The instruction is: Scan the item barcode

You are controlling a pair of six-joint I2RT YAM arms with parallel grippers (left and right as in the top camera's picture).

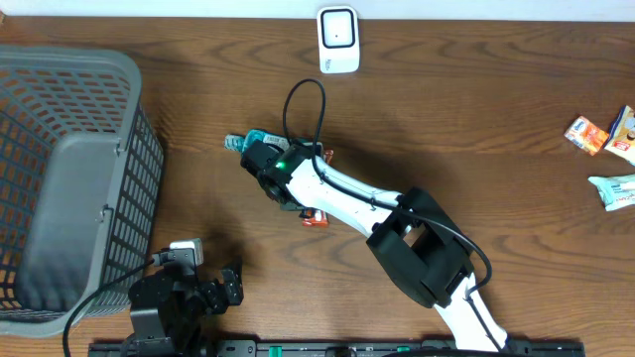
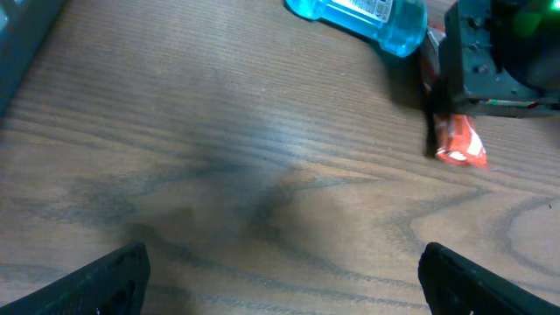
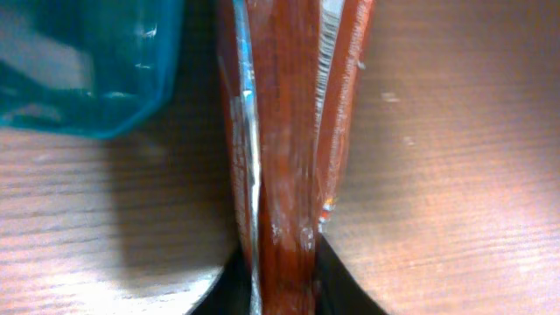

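One orange packet (image 3: pixel 280 131) is clamped in the right pincer (image 3: pixel 284 293), whose dark fingers press against either side of the wrapper; the packet is down at the wooden tabletop (image 1: pixel 496 119) near its middle, just beside a blue bottle (image 3: pixel 87 61). Off at the near-left edge, next to a grey basket (image 1: pixel 69 64), the left pincer (image 2: pixel 284 284) hangs with its fingers wide apart and nothing between them; a white scanner (image 1: pixel 337 40) stands at the far edge beyond the packet; several snack packs (image 1: pixel 585 134) lie well apart at the right.
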